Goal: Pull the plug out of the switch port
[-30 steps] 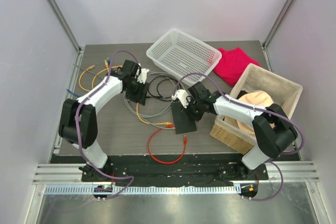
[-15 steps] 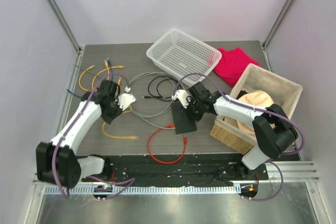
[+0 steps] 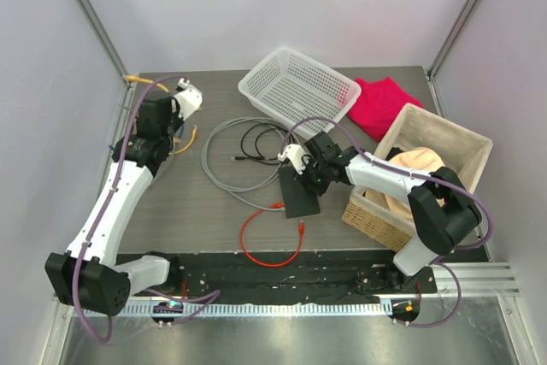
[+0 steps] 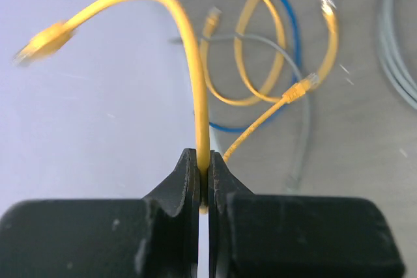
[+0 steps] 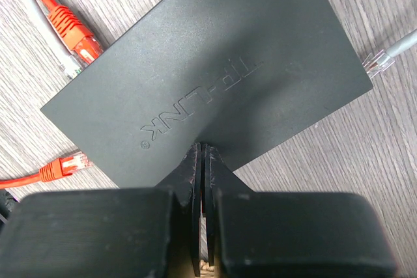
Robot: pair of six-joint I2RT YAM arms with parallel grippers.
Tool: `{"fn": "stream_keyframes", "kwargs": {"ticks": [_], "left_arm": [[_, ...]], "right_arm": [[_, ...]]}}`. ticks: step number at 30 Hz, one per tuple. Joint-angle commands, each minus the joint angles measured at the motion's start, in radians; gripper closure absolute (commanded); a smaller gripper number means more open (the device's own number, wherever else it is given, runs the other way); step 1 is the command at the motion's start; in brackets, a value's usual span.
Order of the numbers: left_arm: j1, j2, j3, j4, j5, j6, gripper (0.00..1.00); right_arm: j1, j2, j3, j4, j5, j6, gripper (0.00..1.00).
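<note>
The switch [image 3: 301, 197] is a flat black box near the table's middle, its top filling the right wrist view [image 5: 208, 76]. My right gripper [image 3: 302, 179] is shut, its tips [image 5: 205, 151] resting on the switch's top near one edge. A red plug [image 5: 71, 27] and a grey plug [image 5: 65, 63] lie against one edge of the switch; whether they sit in ports I cannot tell. My left gripper [image 3: 164, 98] is raised at the far left, shut [image 4: 203, 167] on a yellow cable [image 4: 195, 76]. That cable's plug [image 4: 42, 40] hangs free in the air.
A white mesh basket [image 3: 299, 87] and a red cloth [image 3: 385, 104] lie at the back. A box [image 3: 444, 138] holding a peach object stands on the right. Grey and black cable loops [image 3: 231, 156], a red cable [image 3: 265, 245] and yellow and blue cables [image 4: 260, 63] lie around.
My left gripper closed on the yellow cable and swung from left of the table's middle to the far left, lifting the cable away from the switch. The right arm stayed put.
</note>
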Motion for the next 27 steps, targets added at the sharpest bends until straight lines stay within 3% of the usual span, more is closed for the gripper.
{"fn": "stream_keyframes", "kwargs": {"ticks": [1,3,4,5,7,12,17,20,21,22,25,27], "left_arm": [[0.003,0.071,0.066,0.228,-0.148,0.156,1.0],[0.003,0.182,0.014,0.31,-0.259,0.358,1.0],[0.004,0.239,-0.003,0.397,-0.385,0.428,0.77],[0.009,0.285,-0.038,0.451,-0.426,0.508,0.58],[0.009,0.382,-0.049,0.493,-0.43,0.494,0.28],[-0.049,0.393,0.021,0.409,-0.293,0.267,0.23],[-0.077,0.312,0.229,0.085,-0.025,-0.092,0.21],[-0.078,0.287,0.319,-0.088,0.281,-0.27,0.19],[-0.08,0.281,0.322,-0.14,0.498,-0.296,0.19],[-0.083,0.276,0.317,-0.162,0.606,-0.318,0.19],[-0.097,0.276,0.256,-0.225,0.997,-0.356,0.23],[-0.109,0.298,0.175,-0.218,1.128,-0.394,0.26]], "right_arm": [[0.005,0.042,-0.011,-0.033,0.04,-0.013,0.99],[0.006,0.042,-0.009,-0.032,0.043,-0.016,0.99],[0.006,0.041,-0.008,-0.033,0.042,-0.016,0.99],[0.006,0.039,-0.009,-0.033,0.043,-0.016,0.99],[0.006,0.039,-0.008,-0.033,0.046,-0.019,0.99],[0.008,0.018,-0.017,-0.036,0.054,-0.022,0.99],[0.008,-0.014,-0.06,-0.035,0.057,-0.027,0.99],[0.008,-0.017,-0.084,-0.036,0.051,-0.027,0.99],[0.008,-0.019,-0.091,-0.036,0.052,-0.028,0.99],[0.008,-0.017,-0.094,-0.035,0.051,-0.027,0.99],[0.008,-0.014,-0.092,-0.035,0.062,-0.042,0.99],[0.006,-0.014,-0.088,-0.035,0.069,-0.048,0.99]]}}
